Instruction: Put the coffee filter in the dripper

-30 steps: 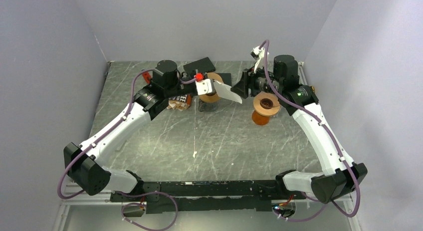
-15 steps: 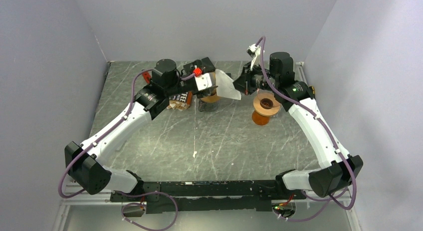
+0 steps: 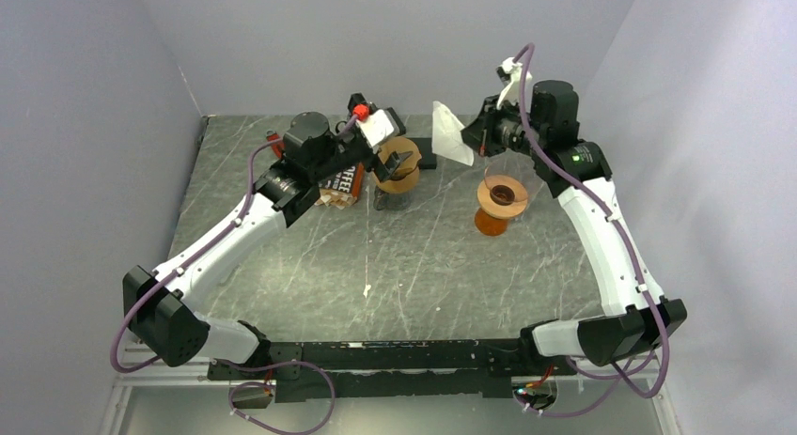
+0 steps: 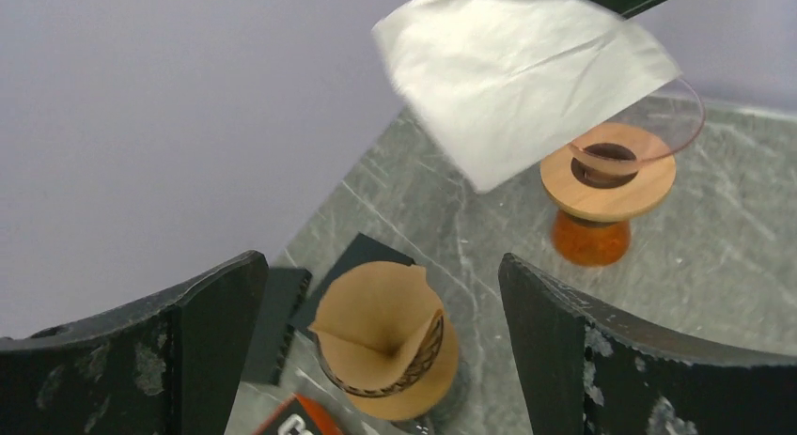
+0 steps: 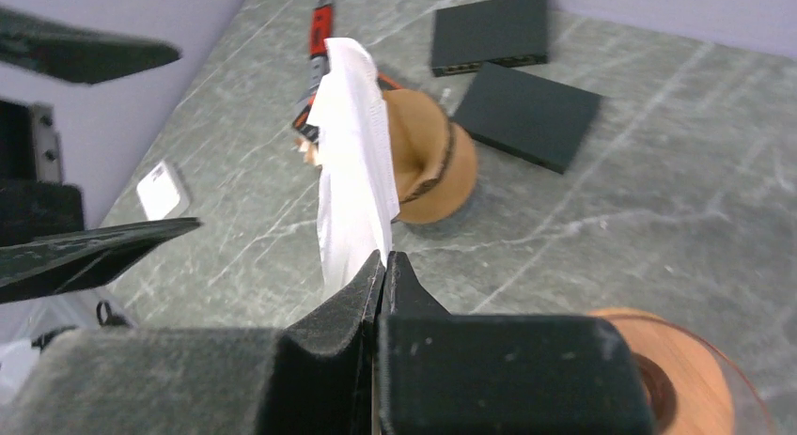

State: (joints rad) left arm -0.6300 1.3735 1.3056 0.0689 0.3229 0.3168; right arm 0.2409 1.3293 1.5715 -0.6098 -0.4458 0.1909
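The right gripper [image 5: 385, 266] is clamped shut on one edge of the white coffee filter [image 5: 352, 172] and holds it raised off the table. The filter is near the glass dripper [image 3: 499, 202], toward the left arm's side, and does not touch it. The left gripper [image 4: 382, 266] hovers with its jaws wide apart above the holder of brown filters [image 4: 385, 346]

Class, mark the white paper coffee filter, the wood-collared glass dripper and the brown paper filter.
white paper coffee filter [image 4: 517, 78], left wrist view, its middle
wood-collared glass dripper [image 4: 606, 198], left wrist view, wooden collar
brown paper filter [image 4: 371, 308], left wrist view, inner face
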